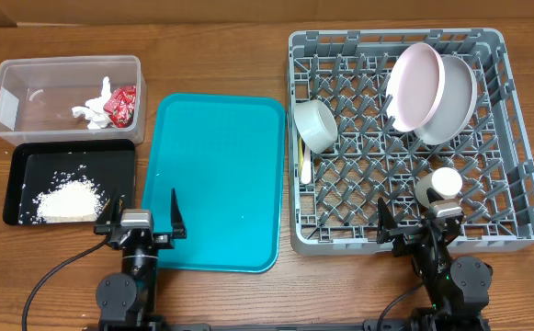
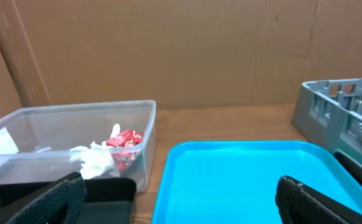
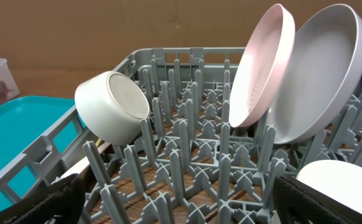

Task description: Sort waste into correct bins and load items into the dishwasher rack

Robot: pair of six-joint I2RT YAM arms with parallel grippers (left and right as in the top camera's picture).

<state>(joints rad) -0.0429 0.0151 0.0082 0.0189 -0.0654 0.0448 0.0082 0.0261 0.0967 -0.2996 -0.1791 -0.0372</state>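
**While the left arm moves and the right sits parked at the near edge, the rack is loaded and the bins are filled**

Seen from overhead, the left gripper point(image 1: 145, 208) stands wide open and empty over the near edge of the teal tray point(image 1: 216, 110). The right gripper point(image 1: 419, 217) is spread just as wide, holding nothing, at the near wall of the grey dishwasher rack point(image 1: 504, 119). In the clear tub point(image 1: 64, 62), at the far left, lie the crumpled white napkin point(image 1: 90, 111) and the red wrapper point(image 1: 122, 104), touching each other. Just in front of the tub, the black tray point(image 1: 15, 179) holds a heap of white rice point(image 1: 68, 199) with loose grains scattered around it. Inside the rack, the pink plate point(image 1: 414, 81) and the white plate point(image 1: 458, 103) lean on edge among the pegs, one against the other. The white bowl point(image 1: 317, 126) lies on its side by the left wall, with the pale yellow spoon point(image 1: 305, 167) just in front of it. The white cup point(image 1: 445, 183) stands near the front wall.

From the left wrist, the two dark fingers point(image 2: 50, 199) are far apart with only the teal tray between them. The tub with napkin and wrapper sits to the left; a corner of the rack shows at right.

From the right wrist, the fingers point(image 3: 333, 202) are likewise spread and bare. The tipped bowl shows its base, both plates stand at right, and the cup's rim is at lower right.
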